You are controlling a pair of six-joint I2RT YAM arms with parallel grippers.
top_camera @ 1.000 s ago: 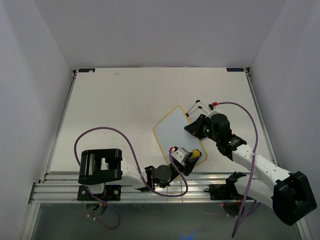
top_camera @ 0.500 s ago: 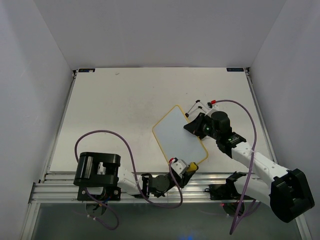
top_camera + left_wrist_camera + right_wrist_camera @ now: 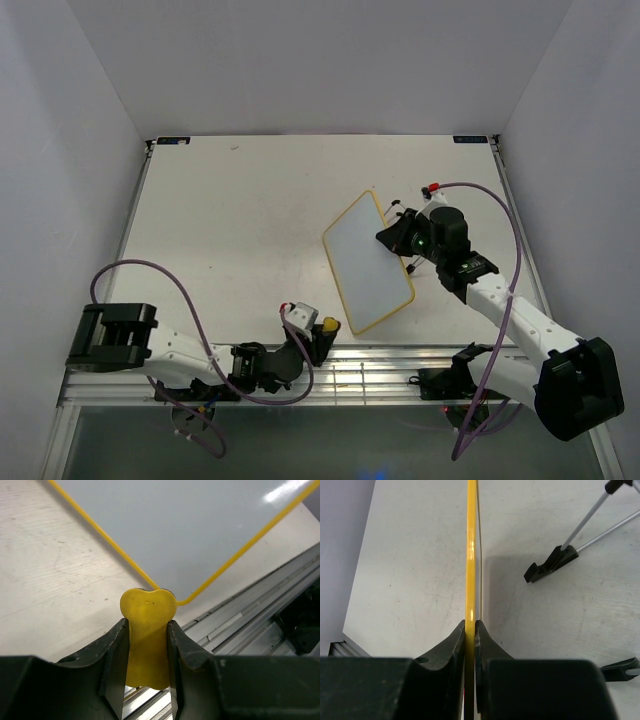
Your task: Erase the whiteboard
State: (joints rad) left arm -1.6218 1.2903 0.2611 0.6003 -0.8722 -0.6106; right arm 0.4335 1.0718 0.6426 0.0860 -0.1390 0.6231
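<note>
From above: right claw (image 3: 398, 237) clamped on the right rim of the whiteboard (image 3: 368, 262), its plain white face spreading left of the jaws over the table (image 3: 230, 220). Left claw (image 3: 322, 338) low by the front edge, closed on a yellow eraser (image 3: 329, 325), with the board's near corner ahead and to the right, apart.

Left wrist: left claw (image 3: 148, 645) squeezing the eraser (image 3: 148, 612) at its waist. Just past the eraser's tip, a yellow-framed corner of the whiteboard (image 3: 190, 530), glossy white.

Right wrist: right claw (image 3: 470, 630) pinched tight on the thin yellow frame of the whiteboard (image 3: 471, 555), seen edge-on, running straight ahead. Black feet (image 3: 551, 564) on thin rods off to the right.
</note>
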